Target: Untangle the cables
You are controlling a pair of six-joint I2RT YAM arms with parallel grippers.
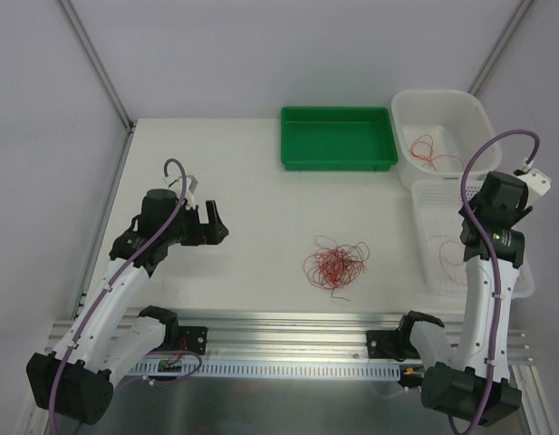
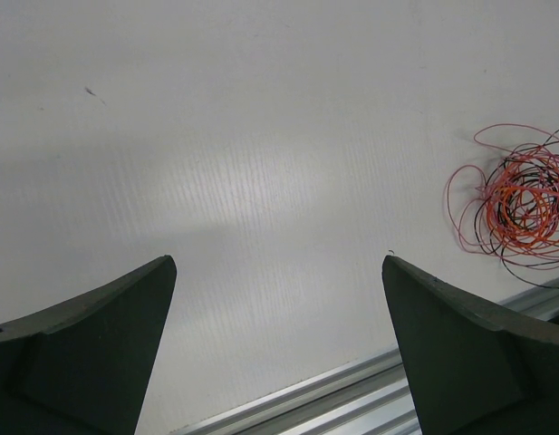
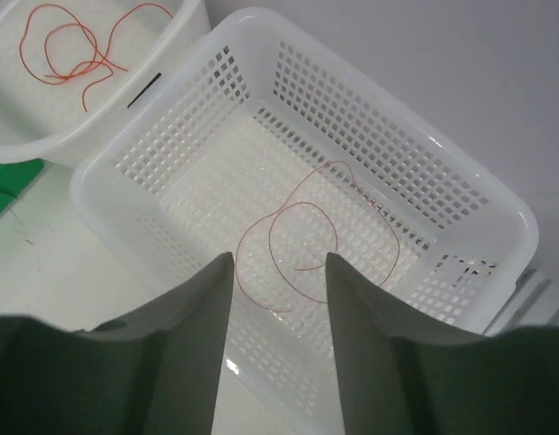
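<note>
Glossy plastic basket (image 3: 370,118), matt white table (image 2: 261,181)

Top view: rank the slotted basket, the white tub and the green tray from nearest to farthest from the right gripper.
1. slotted basket: directly below the right gripper, at the table's right edge.
2. white tub: just behind the basket, in the far right corner.
3. green tray: left of the tub, at the middle of the far edge.

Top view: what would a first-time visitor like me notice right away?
A tangle of red and dark cables lies in the middle of the white table. Behind it sits a bright green tray, and on the right a white tub and a slotted basket each hold loose red wire.
</note>
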